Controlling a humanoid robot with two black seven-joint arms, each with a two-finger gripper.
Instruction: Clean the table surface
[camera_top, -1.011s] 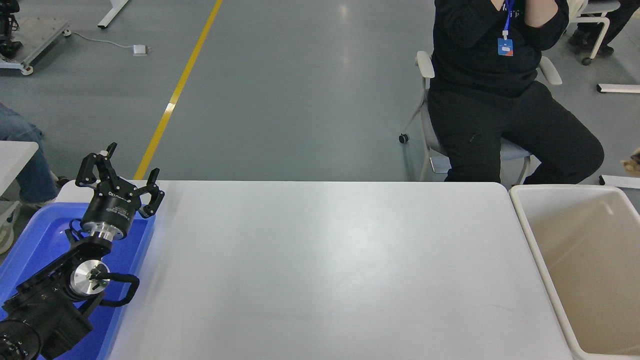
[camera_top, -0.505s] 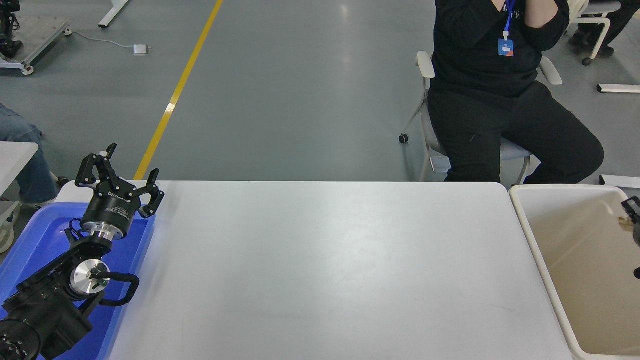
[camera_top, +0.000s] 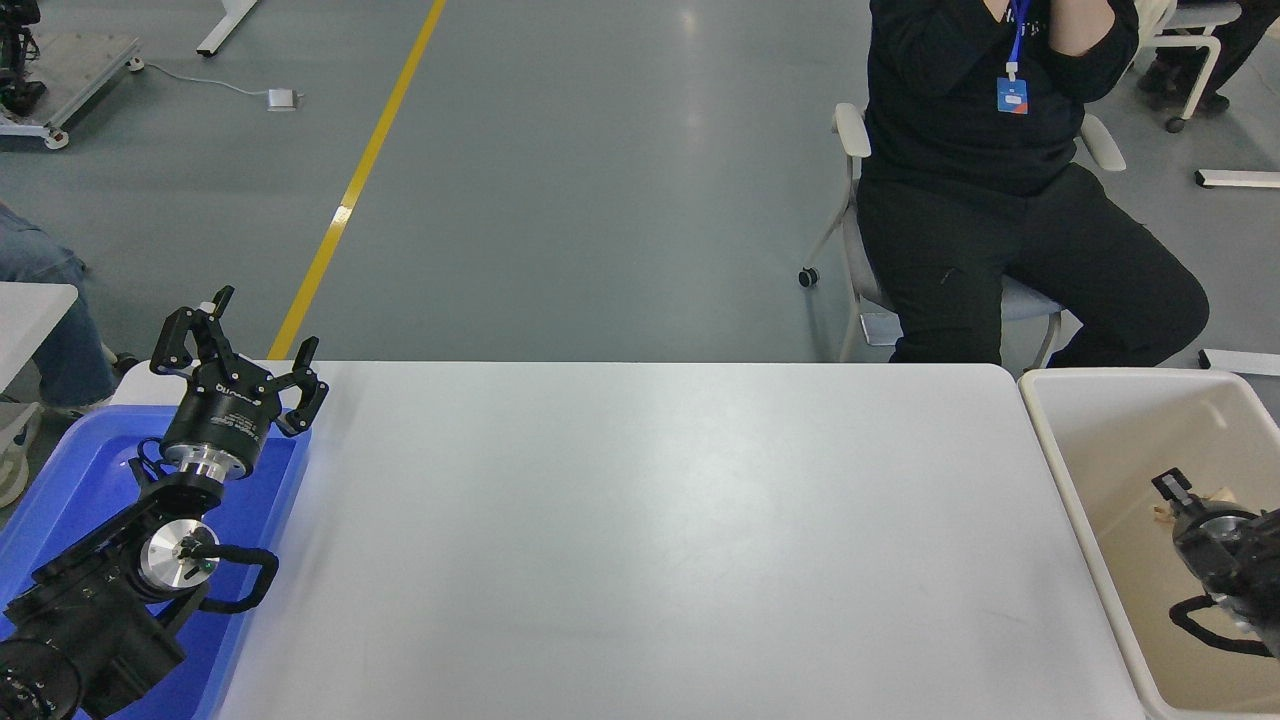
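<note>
— What has changed, biggest thing first?

— The table surface (camera_top: 650, 530) reads as it did a second ago: wide, white, with nothing lying on it that I can see. It runs between the blue tray (camera_top: 60, 470) at my left and the beige bin (camera_top: 1100, 560) at my right. The change is my right arm. A second ago it was out of view; half a second ago only a tip showed at the right edge; now my right hand (camera_top: 1185, 495) sits well inside the bin's opening, over its floor.

— Is it carrying something?

— I cannot tell. There is a small pale scrap (camera_top: 1215, 497) just beside the hand's tip, touching or nearly so, but whether the hand grips it or has let it go is too small to make out.

— And the left side?

— My left hand (camera_top: 240, 350) is parked over the far end of the tray, fingers spread, grasping nothing.

— So where does the task stand?

— I judge the clearing is at its end or close to it: the hand is at the bin, and the surface looks bare.
</note>
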